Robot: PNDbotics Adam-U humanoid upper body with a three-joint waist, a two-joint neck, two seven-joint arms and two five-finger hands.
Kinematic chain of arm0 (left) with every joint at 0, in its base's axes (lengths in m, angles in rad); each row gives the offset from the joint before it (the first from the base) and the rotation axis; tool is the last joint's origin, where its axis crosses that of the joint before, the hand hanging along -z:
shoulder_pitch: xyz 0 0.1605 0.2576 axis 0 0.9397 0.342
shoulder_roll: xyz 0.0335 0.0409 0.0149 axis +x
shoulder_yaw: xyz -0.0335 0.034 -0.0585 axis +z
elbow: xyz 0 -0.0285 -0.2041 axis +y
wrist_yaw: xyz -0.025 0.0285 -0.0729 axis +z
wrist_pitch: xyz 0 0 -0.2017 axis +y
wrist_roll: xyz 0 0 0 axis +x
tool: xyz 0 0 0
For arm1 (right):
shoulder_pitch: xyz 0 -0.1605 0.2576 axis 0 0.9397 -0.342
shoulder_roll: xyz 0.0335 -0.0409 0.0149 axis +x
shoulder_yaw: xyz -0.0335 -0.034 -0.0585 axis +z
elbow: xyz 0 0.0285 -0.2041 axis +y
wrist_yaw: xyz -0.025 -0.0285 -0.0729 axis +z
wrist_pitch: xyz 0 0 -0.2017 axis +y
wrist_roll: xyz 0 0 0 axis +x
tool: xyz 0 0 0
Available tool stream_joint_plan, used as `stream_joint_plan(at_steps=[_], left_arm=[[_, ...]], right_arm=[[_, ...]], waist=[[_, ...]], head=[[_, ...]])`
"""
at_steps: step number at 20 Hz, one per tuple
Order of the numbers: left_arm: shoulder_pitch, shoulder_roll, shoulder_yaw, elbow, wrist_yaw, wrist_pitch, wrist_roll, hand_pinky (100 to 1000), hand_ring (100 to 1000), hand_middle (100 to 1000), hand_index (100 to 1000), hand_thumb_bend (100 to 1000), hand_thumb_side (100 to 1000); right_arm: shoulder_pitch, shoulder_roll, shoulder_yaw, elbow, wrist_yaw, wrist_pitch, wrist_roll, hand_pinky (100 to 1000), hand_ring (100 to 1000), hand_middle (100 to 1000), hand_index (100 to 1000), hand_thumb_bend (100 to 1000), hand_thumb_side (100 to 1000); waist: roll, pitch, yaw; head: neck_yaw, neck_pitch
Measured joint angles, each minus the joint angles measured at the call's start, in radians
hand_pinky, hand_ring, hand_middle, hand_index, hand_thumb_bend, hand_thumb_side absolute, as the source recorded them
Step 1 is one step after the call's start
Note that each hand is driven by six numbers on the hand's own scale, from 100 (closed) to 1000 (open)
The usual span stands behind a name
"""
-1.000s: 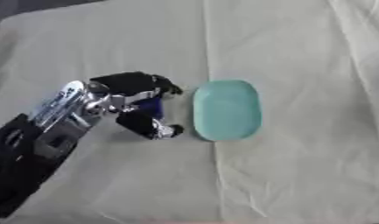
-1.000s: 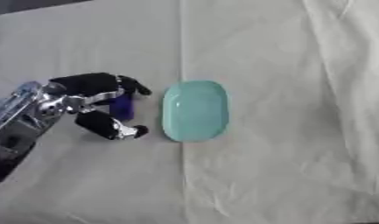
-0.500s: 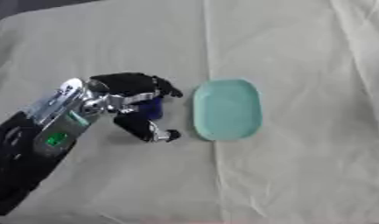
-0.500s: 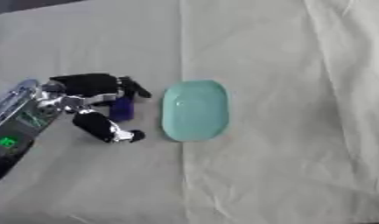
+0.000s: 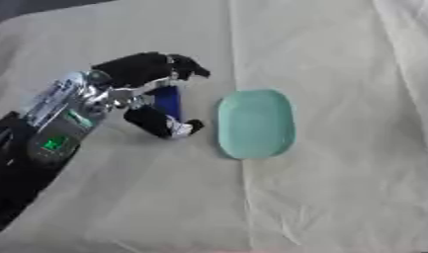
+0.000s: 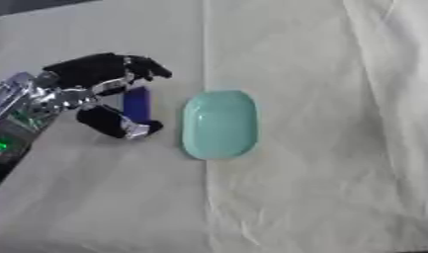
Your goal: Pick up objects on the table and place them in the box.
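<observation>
My left hand (image 5: 139, 79) comes in from the lower left over the cloth-covered table. Its fingers curl over the top and its thumb (image 5: 161, 124) lies below a small dark blue object (image 5: 168, 101), which stands between them. Whether the fingers touch the blue object is hard to tell. Just right of the hand a pale green rounded square dish-like object (image 5: 256, 123) lies flat on the cloth. No box shows in either view. My right hand is out of sight.
A cream cloth (image 5: 338, 188) with a few folds covers the table. A long crease (image 5: 236, 44) runs from the far edge toward the green object. A dark strip shows at the top left corner (image 6: 26, 6).
The hand has risen a little and the blue object has moved with it; the rest of the picture stays still. The fingers stay curled round the blue object.
</observation>
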Motion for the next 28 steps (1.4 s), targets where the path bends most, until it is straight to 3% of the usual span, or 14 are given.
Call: stream_joint_plan(at_steps=[9, 11, 13, 15, 17, 28], left_arm=[[-0.026, 0.031, 0.007, 0.036, 0.012, 0.046, -0.057, 646, 812, 852, 961, 395, 669], [-0.032, 0.032, 0.007, 0.056, 0.012, 0.048, -0.063, 652, 817, 854, 962, 485, 729], [-0.033, 0.038, 0.007, 0.076, 0.012, 0.046, -0.068, 658, 822, 854, 964, 447, 700], [-0.036, 0.042, 0.007, 0.095, 0.011, 0.041, -0.075, 673, 832, 865, 971, 535, 776], [-0.043, 0.049, 0.007, 0.113, 0.007, 0.034, -0.085, 708, 862, 898, 993, 569, 760], [-0.05, 0.046, 0.0, 0.193, -0.05, 0.014, -0.14, 713, 859, 894, 990, 503, 813]], right_arm=[[0.0, 0.0, 0.0, 0.0, -0.002, -0.002, 0.007, 857, 921, 992, 915, 100, 459], [0.0, -0.001, 0.0, 0.0, -0.003, -0.002, 0.01, 857, 921, 992, 915, 100, 463], [0.0, -0.001, 0.0, 0.0, -0.003, -0.003, 0.012, 858, 921, 992, 915, 100, 460], [0.0, -0.002, 0.0, 0.0, -0.004, -0.003, 0.013, 858, 921, 993, 916, 100, 462], [0.0, -0.006, 0.0, 0.0, -0.007, -0.003, 0.014, 858, 922, 993, 916, 100, 462], [-0.009, -0.009, 0.001, 0.0, -0.012, -0.004, 0.022, 858, 921, 992, 915, 100, 462]], waist=[[0.003, 0.0, -0.003], [0.004, 0.002, -0.005], [0.005, 0.002, -0.006], [0.007, 0.002, -0.006], [0.009, 0.003, -0.006], [0.011, 0.008, -0.01]], head=[[0.0, 0.0], [0.0, 0.0], [0.0, 0.0], [0.0, 0.0], [0.0, 0.0], [0.0, 0.0]])
